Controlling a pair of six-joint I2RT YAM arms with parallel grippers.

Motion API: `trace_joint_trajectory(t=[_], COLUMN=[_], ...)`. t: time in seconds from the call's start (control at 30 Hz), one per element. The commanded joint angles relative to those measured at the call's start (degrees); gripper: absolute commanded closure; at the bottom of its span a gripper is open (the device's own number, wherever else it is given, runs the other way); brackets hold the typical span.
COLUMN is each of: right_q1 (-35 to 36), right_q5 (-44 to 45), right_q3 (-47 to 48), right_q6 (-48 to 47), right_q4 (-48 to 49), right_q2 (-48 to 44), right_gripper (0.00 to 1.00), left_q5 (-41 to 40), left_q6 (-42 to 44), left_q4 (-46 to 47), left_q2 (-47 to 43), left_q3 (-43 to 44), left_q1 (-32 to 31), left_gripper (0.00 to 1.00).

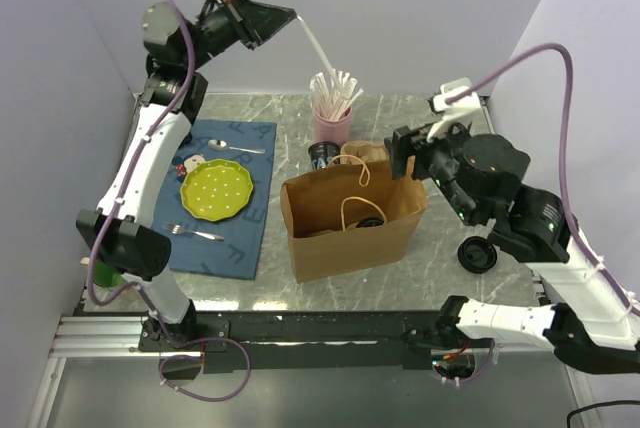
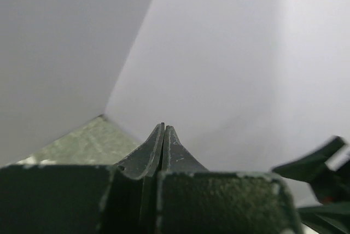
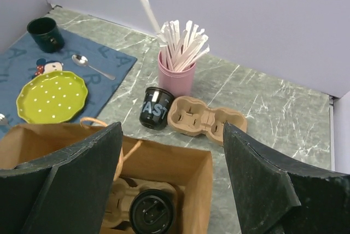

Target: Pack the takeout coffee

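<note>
Top external view: the left claw (image 1: 293, 16) is pinching a wrapped straw (image 1: 315, 43) high above the worktop (image 1: 440, 260); the right claw (image 1: 408, 163) is hovering spread over the paper bag (image 1: 350, 238).

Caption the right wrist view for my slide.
Open right gripper above bag with lidded cup inside; straws beyond.

Even, soft, bright light; blurred close-up pincer (image 2: 163, 152) foreground.

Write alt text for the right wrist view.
The open right hand hovers over a brown paper bag holding a lidded coffee cup in a carrier. Beyond it are a black cup, an empty carrier, a pink cup of straws and a green plate.
</note>
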Motion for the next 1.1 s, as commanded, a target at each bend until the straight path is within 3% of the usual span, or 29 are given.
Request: trace_joint_trajectory(t=[0.0,0.17,0.27,0.5,0.73,0.9,1.07], right_q1=[-0.44,-0.36,-0.36,-0.44,-0.44,-0.45,-0.45], right_q5=[-0.71,-0.97,-0.88,-1.67,-2.02,-2.64,-2.29], right_q3=[-4.82,-10.19,-12.83,-15.21,-15.73,-16.00,-16.97], right_q6=[2.81,4.66,5.37,3.00,1.59,2.99,3.61], right_q4=[4.93,8.96,10.64,10.74,10.03,9.15,8.98], right_q2=[-4.72,-10.17,-12.72,-15.10,-16.59,-16.86,-17.39], right_gripper=[0.19,0.19,0.19,0.19,0.18,0.18,0.18], left_q5=[12.73,21.98,25.68,26.92,26.83,25.87,24.98], left_q6=[-12.30,-20.59,-27.27,-23.24,-24.11,-19.12,-8.84], left_q4=[10.88,16.06,21.52,12.75,13.10,7.22,-3.51], left_q2=[-3.44,-4.49,-8.00,-14.34,-18.21,-19.70,-19.53], left_q3=[-0.93,1.18,-2.85,-8.57,-16.92,-19.99,-21.57], left_q1=[1.27,1.80,1.80,2.06,2.06,1.53,0.39], left_gripper=[0.99,0.99,0.99,0.99,0.99,0.99,0.99])
